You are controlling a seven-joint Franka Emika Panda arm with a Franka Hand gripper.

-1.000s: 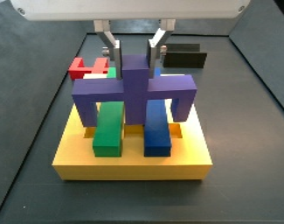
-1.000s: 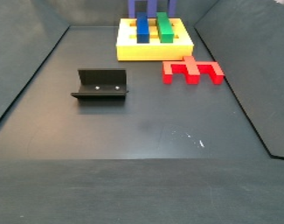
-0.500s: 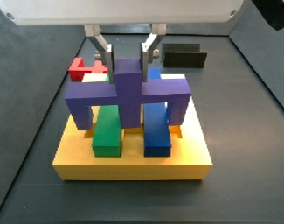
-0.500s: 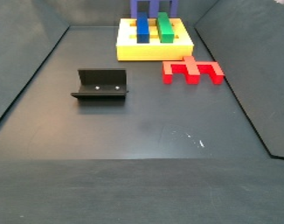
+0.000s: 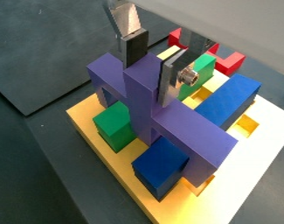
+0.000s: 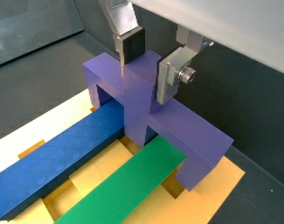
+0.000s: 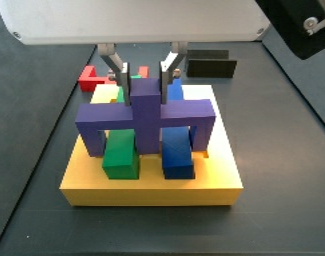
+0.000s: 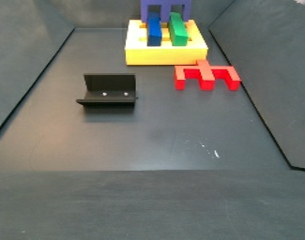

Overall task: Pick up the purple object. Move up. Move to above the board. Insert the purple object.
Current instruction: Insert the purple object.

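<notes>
The purple object [image 7: 145, 112] sits low over the yellow board [image 7: 151, 190], with its legs straddling the green bar [image 7: 121, 155] and the blue bar [image 7: 178, 155]. Its raised stem stands between my fingers. My gripper [image 7: 143, 76] is shut on the stem from above. Both wrist views show the pads against the stem's sides, with the gripper [image 5: 152, 74] [image 6: 148, 74] over the purple object [image 5: 168, 122] [image 6: 144, 96]. In a side view the board [image 8: 161, 54] is at the far end, with the purple object [image 8: 155, 9] cut off by the frame edge and the gripper hidden.
A red slotted piece [image 8: 207, 76] lies on the floor beside the board and also shows in a side view [image 7: 91, 76]. The dark fixture [image 8: 108, 91] stands apart from the board and shows behind it in a side view [image 7: 212, 66]. Raised walls edge the dark floor.
My gripper has lowered with the purple object. Its legs have come down around the green and blue bars toward the board. The bars have tilted slightly.
</notes>
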